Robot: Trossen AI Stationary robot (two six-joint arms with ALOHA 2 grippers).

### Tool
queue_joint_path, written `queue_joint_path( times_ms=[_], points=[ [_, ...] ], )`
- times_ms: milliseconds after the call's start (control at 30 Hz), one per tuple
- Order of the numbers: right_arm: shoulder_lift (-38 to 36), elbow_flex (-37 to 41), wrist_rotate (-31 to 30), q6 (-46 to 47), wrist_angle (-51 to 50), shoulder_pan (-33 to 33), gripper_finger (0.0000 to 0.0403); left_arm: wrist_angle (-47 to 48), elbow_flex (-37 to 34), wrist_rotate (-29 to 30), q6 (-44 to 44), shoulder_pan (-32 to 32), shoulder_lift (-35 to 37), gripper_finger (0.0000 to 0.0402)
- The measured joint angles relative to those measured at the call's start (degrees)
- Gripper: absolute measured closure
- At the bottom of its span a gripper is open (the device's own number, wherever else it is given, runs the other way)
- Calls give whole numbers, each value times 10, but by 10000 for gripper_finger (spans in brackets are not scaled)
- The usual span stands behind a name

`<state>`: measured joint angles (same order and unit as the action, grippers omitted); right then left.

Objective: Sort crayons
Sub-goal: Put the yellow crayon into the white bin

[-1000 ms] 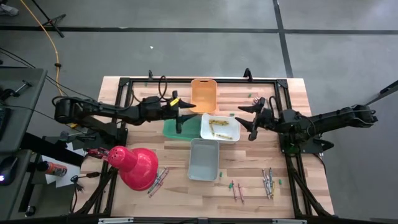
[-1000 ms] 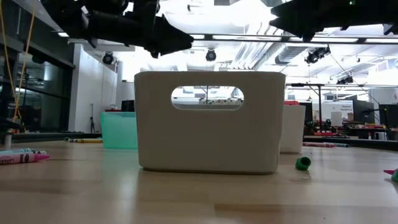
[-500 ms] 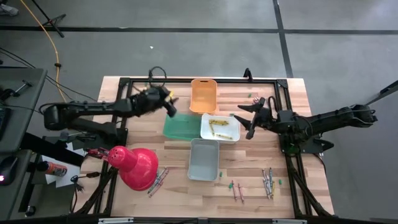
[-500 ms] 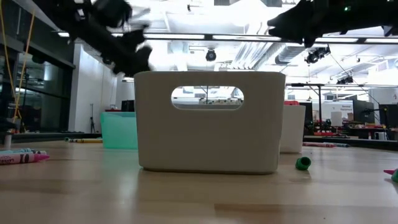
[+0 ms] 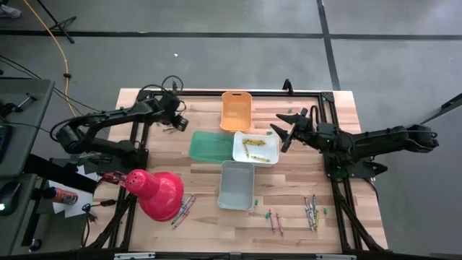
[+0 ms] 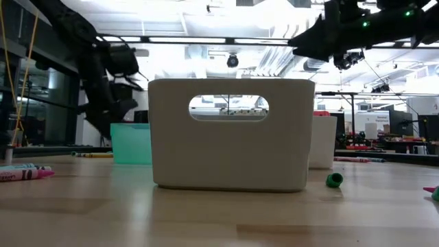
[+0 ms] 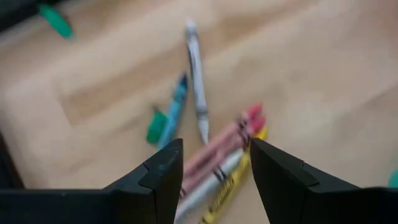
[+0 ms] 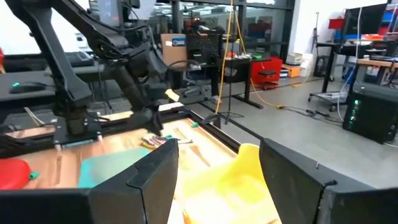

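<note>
Loose crayons [image 7: 224,158] in pink, white and yellow lie in a bundle on the wood, with a grey crayon [image 7: 196,78] and a blue one [image 7: 174,109] beside them. My left gripper [image 7: 216,152] hangs open above this bundle, pointing down, at the table's far left [image 5: 178,121]. Yellow crayons [image 5: 250,144] lie in the white bin [image 5: 266,155]. My right gripper [image 5: 284,134] is open and level above that bin's right edge, with nothing between its fingers. More crayons lie at the near side [image 5: 312,211], [image 5: 274,220], [image 5: 184,209].
Four bins stand mid-table: orange [image 5: 236,110], green [image 5: 211,146], white, and grey [image 5: 237,185]. A pink lamp [image 5: 155,191] leans over the near left corner. A black frame [image 5: 144,97] borders the table. A green cap [image 6: 334,180] lies near the grey bin.
My left gripper has swung from above the green bin toward the table's far left corner, come down, and tipped from nearly level to pointing down over the crayons, staying open. My right gripper has shifted a little toward the far side and stayed open.
</note>
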<state>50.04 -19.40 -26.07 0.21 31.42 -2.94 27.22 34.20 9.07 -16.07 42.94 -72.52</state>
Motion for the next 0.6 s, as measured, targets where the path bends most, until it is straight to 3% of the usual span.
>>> queue_joint_path(
  times_ms=[200,600],
  points=[
    [7,0,0,0,-1,-5,183,67,0,0,-4,-18,-37,229],
    [7,0,0,0,-1,-4,183,79,0,3,-5,-69,-41,229]
  ],
)
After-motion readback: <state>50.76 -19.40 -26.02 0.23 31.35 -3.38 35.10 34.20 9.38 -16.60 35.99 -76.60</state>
